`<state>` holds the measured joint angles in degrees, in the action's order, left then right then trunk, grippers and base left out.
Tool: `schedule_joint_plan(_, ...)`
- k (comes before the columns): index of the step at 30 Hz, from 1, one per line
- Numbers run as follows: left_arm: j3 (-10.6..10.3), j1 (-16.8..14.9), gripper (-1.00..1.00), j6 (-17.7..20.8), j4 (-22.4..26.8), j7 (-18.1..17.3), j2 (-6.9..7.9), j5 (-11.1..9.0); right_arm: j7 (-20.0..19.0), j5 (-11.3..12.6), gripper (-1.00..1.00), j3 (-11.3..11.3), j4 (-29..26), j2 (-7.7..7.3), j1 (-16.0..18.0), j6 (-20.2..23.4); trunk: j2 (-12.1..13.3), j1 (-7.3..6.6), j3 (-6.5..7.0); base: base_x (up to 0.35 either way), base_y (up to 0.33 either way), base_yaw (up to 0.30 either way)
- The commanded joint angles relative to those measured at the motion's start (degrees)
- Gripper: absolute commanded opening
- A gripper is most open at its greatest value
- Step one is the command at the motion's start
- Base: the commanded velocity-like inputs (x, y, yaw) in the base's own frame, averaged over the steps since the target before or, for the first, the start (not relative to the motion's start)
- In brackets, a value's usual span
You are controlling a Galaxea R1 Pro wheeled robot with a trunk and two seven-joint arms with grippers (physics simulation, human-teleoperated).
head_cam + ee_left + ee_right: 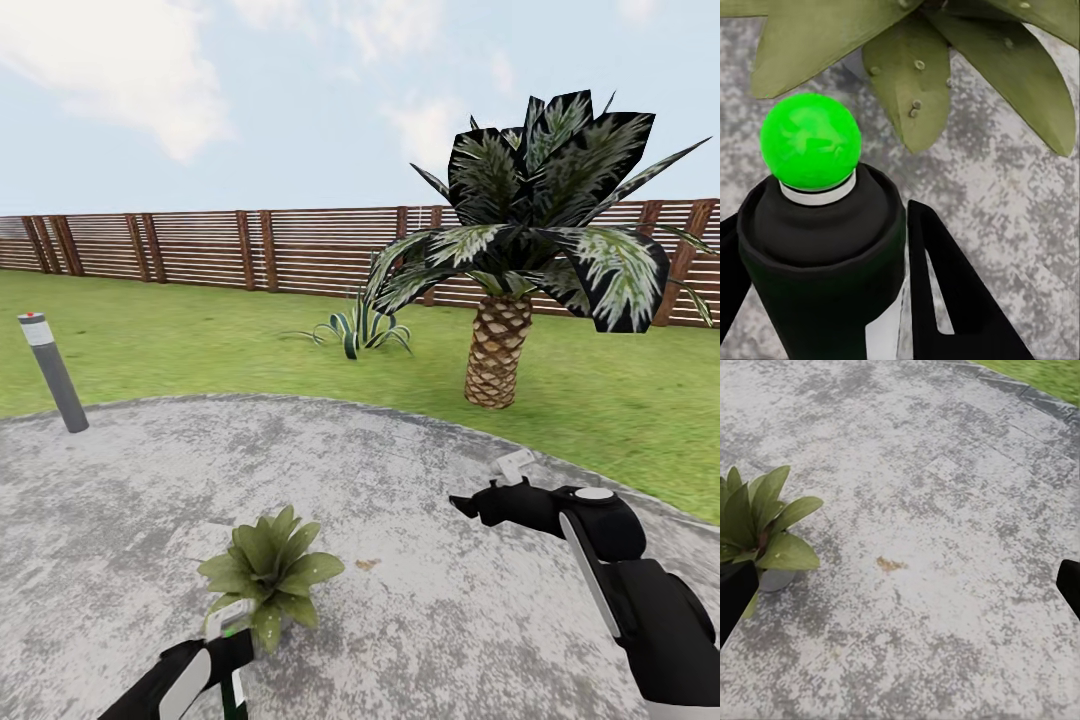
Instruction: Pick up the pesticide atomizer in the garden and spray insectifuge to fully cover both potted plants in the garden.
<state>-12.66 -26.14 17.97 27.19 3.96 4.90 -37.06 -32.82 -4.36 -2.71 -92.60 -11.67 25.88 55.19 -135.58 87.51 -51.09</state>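
Left wrist view reveals specks (916, 105) dotting the potted plant (907, 82).

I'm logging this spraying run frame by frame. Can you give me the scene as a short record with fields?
setting: round grey gravelly patio, lawn, slatted wooden fence
left gripper: shut on dark green atomizer bottle, green tip towards the plant
right gripper: open, empty, over the paving
target: small potted plant with pointed green leaves
spray: whitish specks on leaves
nearby: grey bollard lamp, palm
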Motion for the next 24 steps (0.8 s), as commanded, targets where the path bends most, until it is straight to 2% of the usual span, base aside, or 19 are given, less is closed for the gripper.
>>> schedule_joint_plan(1, -0.4, 0.0, -1.0, 0.1, 0.1, 0.9, 0.17, -0.7, -0.4, -0.5, 1.0, -0.1, -0.1, -0.03, 0.0, 0.2, 0.0, -0.01, -0.06, 0.0, 0.0, 0.0)
schedule_joint_plan(4, 0.0, 0.0, -1.0, -0.1, 0.1, 1.2, 1.2, -1.1, -0.4, -0.5, 1.0, -0.1, 0.0, -0.02, 0.0, 0.2, 0.0, -0.01, -0.06, 0.0, 0.0, 0.0)
schedule_joint_plan(6, 1.4, 0.0, -1.0, 0.0, 0.1, 0.8, 1.86, -1.2, -0.4, -0.5, 1.0, -0.1, 0.0, -0.02, 0.0, 0.2, 0.0, -0.01, -0.06, 0.0, 0.0, 0.0)
schedule_joint_plan(9, 2.8, -0.1, -1.0, 0.9, 0.1, -1.7, 3.2, -1.4, -0.4, -0.5, 1.0, -0.1, 0.0, -0.04, 0.0, 0.2, 0.0, -0.01, -0.06, 0.0, 0.0, 0.0)
schedule_joint_plan(14, 3.2, -1.2, -1.0, 3.8, 0.1, -4.0, 5.41, -1.3, -0.4, -0.5, 1.0, -0.1, -0.1, -0.02, 0.0, 0.2, 0.0, -0.01, -0.06, 0.0, 0.0, 0.0)
schedule_joint_plan(18, 3.1, -2.3, -1.0, 6.0, 0.1, -4.4, 5.78, -0.8, -0.4, -0.5, 1.0, -0.1, -0.1, -0.02, 0.0, 0.2, 0.0, -0.01, -0.06, 0.0, 0.0, 0.0)
schedule_joint_plan(22, 2.5, -2.7, -1.0, 6.4, -1.2, -4.5, 5.86, -0.6, -0.4, -0.5, 1.0, 0.0, 0.0, -0.02, 0.0, 0.2, 0.0, -0.01, -0.06, 0.0, 0.0, 0.0)
schedule_joint_plan(24, 2.4, -2.8, -1.0, 6.4, -4.2, -4.5, 5.89, 1.2, -0.4, -0.5, 1.0, 0.0, 0.0, -0.02, 0.0, 0.2, 0.0, -0.01, -0.06, 0.0, 0.0, 0.0)
